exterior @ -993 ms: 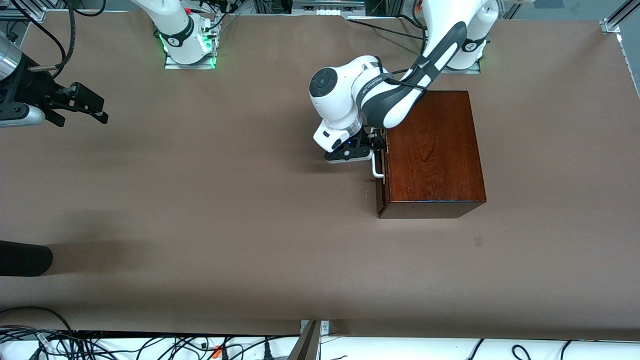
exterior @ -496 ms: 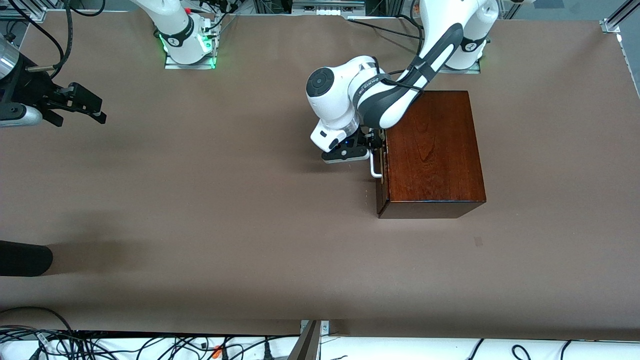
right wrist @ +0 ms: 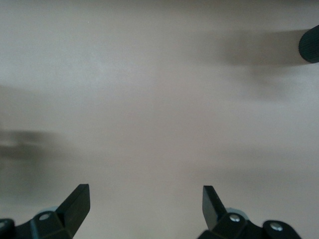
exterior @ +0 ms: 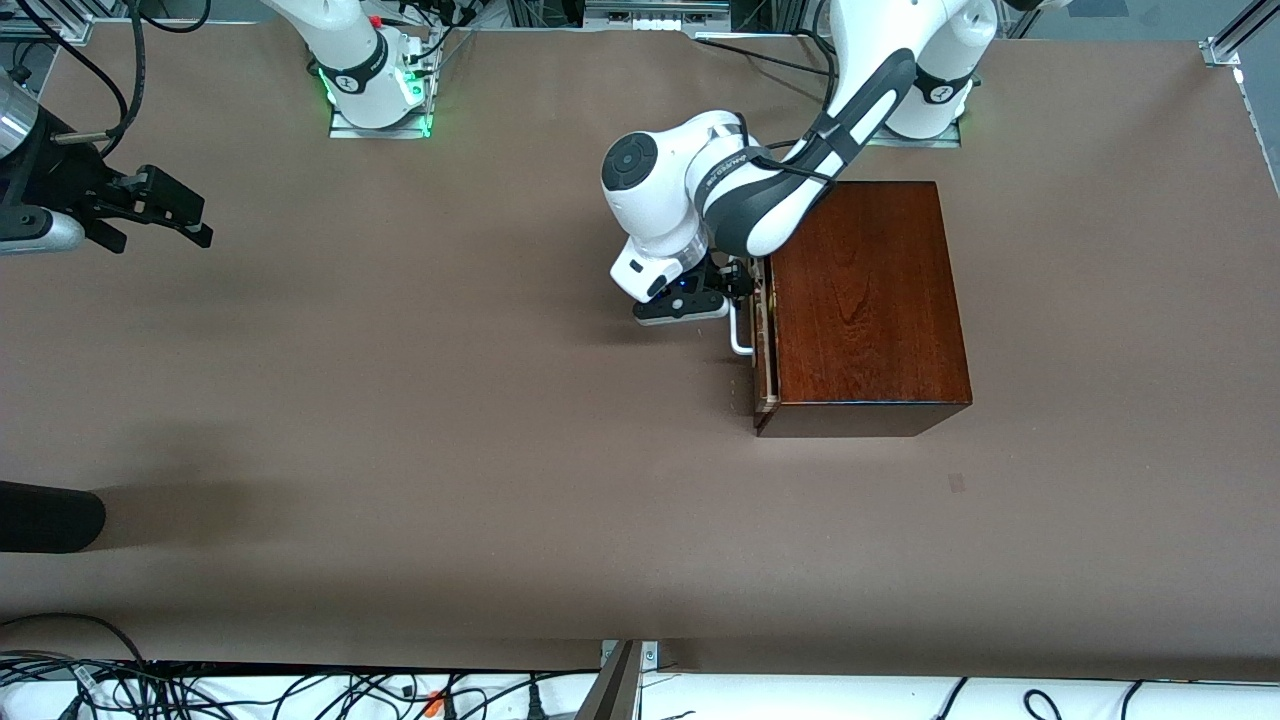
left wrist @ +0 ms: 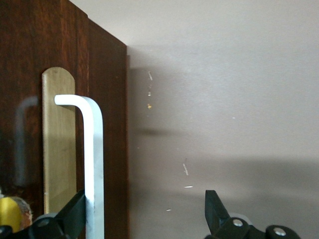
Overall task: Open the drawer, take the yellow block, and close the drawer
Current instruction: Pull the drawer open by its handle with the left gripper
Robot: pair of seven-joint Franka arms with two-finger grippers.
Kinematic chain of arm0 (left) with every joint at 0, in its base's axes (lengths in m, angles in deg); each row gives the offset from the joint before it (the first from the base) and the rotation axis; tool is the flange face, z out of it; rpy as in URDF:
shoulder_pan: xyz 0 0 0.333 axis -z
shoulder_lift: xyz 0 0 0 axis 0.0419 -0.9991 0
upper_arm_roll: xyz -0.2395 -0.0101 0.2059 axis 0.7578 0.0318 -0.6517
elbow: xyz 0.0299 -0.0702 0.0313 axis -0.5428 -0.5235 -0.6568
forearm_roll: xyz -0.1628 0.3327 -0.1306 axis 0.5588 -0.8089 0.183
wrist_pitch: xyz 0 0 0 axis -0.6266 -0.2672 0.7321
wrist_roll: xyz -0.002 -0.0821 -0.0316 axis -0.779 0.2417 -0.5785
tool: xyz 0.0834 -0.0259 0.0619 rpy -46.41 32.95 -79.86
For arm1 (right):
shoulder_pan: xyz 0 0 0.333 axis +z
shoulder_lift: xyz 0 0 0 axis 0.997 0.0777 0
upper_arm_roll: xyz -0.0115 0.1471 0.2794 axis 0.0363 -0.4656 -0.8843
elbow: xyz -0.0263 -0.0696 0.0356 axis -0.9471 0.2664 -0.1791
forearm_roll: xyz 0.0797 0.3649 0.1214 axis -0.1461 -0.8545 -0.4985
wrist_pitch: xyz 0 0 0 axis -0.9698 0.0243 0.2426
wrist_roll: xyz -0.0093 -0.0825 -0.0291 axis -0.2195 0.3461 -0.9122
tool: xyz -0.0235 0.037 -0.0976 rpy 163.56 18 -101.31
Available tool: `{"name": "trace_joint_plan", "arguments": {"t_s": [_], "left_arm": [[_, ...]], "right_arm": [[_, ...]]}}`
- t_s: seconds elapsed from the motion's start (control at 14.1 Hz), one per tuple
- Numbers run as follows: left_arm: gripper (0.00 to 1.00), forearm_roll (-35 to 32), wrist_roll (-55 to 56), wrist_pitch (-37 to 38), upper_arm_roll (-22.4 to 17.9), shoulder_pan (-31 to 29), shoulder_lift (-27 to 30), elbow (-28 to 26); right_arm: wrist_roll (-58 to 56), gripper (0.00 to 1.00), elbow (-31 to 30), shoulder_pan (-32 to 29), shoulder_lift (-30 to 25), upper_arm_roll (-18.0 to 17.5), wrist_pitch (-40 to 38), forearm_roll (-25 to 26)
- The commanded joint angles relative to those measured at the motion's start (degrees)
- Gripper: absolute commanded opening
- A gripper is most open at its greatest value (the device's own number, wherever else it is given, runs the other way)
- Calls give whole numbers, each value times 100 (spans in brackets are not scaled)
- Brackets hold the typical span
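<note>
The dark reddish-brown wooden box point(exterior: 860, 300) stands toward the left arm's end of the table. Its drawer point(exterior: 764, 360) is out by a narrow crack, and a pale wood edge shows. My left gripper point(exterior: 742, 290) is open at the white bar handle point(exterior: 738, 335). In the left wrist view the handle point(left wrist: 93, 159) rests against one finger point(left wrist: 75, 209), while the other finger stands far off over bare table; the gripper point(left wrist: 144, 199) is wide apart. The yellow block is hidden. My right gripper point(exterior: 205, 222) hangs open and waits over the right arm's end, with nothing in it point(right wrist: 145, 191).
A black cylinder point(exterior: 50, 515) pokes in over the table edge at the right arm's end, and it also shows in the right wrist view point(right wrist: 310, 45). Cables point(exterior: 300, 690) lie below the table's near edge. Brown table point(exterior: 450, 400) spreads between the arms.
My left gripper has moved toward the right arm's end with the handle, and the drawer has slid out a crack. The right gripper has hardly moved.
</note>
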Motion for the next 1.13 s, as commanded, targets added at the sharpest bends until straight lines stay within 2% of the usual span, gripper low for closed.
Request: {"name": "trace_joint_plan", "arguments": {"t_s": [0.0,0.43,1.06], "left_arm": [[100,-56,131,-1,26,217,-310,387],[100,-47,140,-1,26,349,-380,537],[100,365,131,-124,35,490,-416,739]], "right_arm": [[52,100,93,-35,26,-18,-94,-2],[34,100,93,-35,26,-10,-94,-2],[25,100,93,-35,26,17,-94,-2]]}}
